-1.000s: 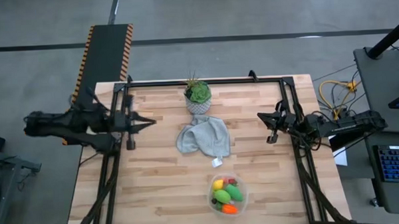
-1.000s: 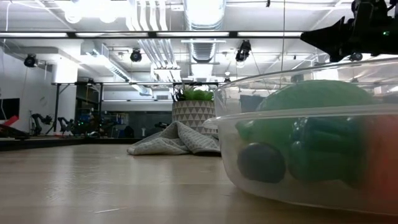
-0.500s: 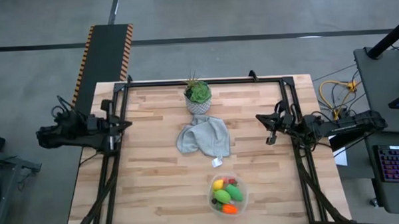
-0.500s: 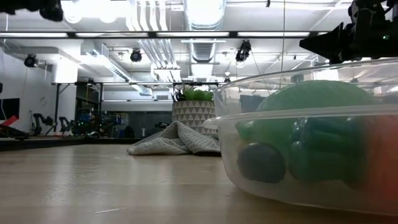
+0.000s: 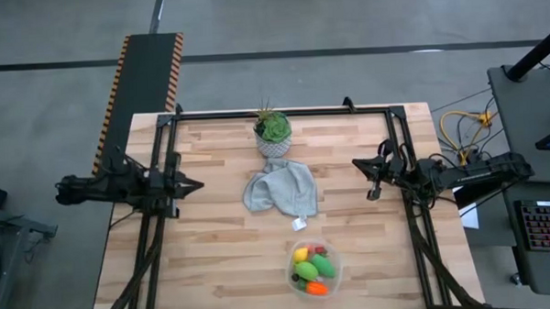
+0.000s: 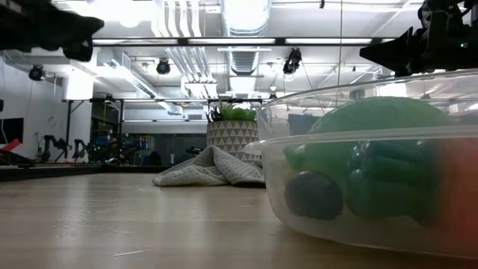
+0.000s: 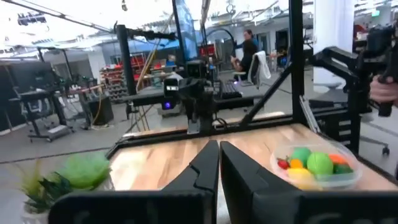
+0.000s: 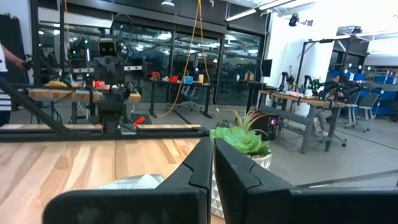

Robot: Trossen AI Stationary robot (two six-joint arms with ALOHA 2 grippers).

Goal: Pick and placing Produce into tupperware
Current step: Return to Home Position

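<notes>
The clear round tupperware (image 5: 335, 262) stands on its base near the table's near edge, right of centre. It holds the produce (image 5: 313, 268): a yellow lemon, green ovals, an orange carrot and small red berries. The low view shows the tupperware (image 6: 358, 224) close up, with green pieces inside. My left gripper (image 5: 199, 186) is shut and hovers over the table's left side, pointing right. My right gripper (image 5: 358, 161) is also shut, over the table's right side, pointing left. Both are far from the container. The left wrist view shows the tupperware (image 7: 351, 177) past the shut fingers.
A potted green plant (image 5: 273, 133) stands near the far edge, with a crumpled grey cloth (image 5: 281, 188) just in front of it at the table's centre. Black frame rails (image 5: 158, 223) run along both sides. Bare wood lies left of the container. People show in the room beyond.
My left arm drew back toward the table's left edge, then came forward again. Its gripper now sits farther left and nearer the near edge than a second ago, still shut. The container, produce, cloth and plant have stayed put.
</notes>
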